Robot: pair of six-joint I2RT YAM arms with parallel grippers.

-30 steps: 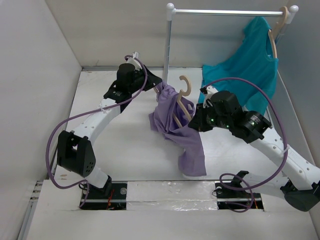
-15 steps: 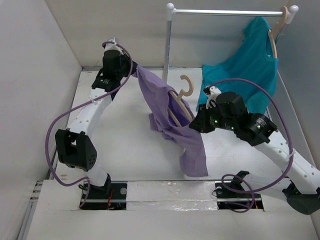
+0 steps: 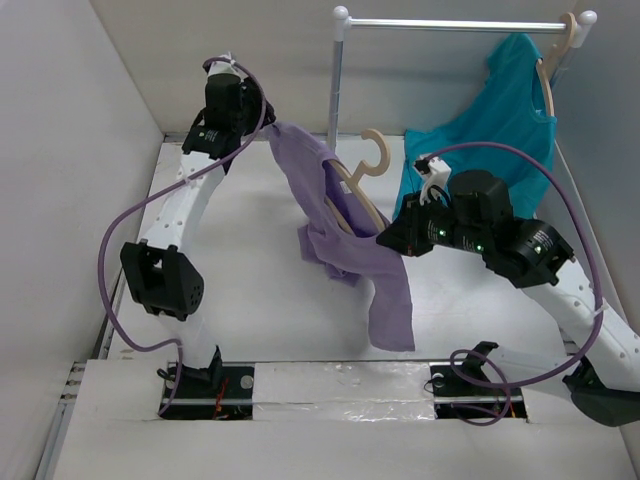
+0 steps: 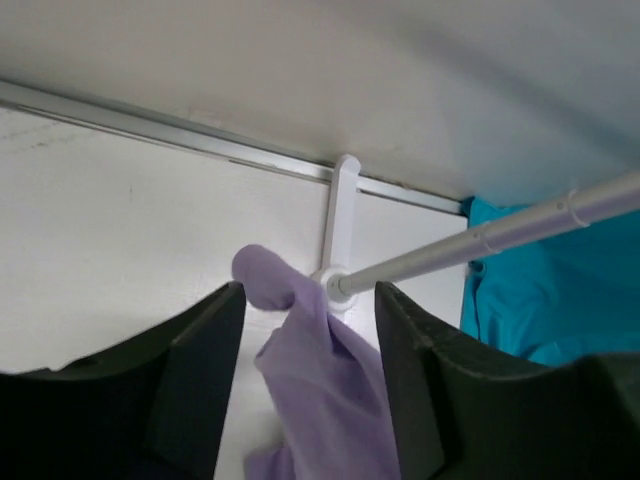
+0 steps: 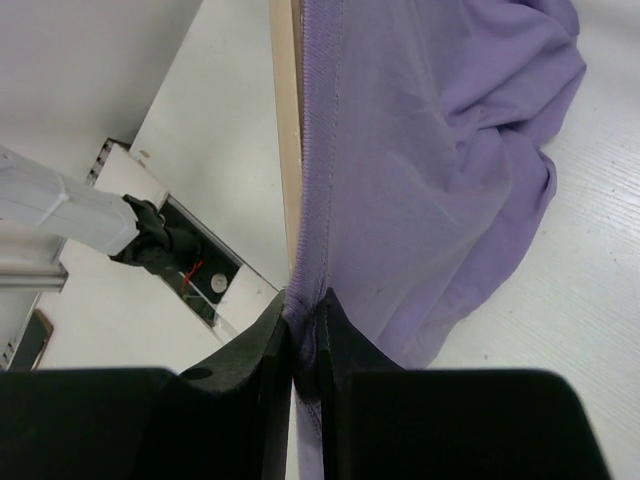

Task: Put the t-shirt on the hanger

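Hanging mid-air over table [image 3: 250, 280]: shirt [image 3: 340, 225], draped along hanger [image 3: 372, 165], low end trailing down. Let go up high by left gripper [image 4: 305, 330], opening around a fabric wad. Clamped tight at right gripper [image 5: 303, 330]: shirt hem. Risks: could drag shirt off hanger arm through too much leftward pull. May keep hem trapped under right fingers, blocking proper seating.
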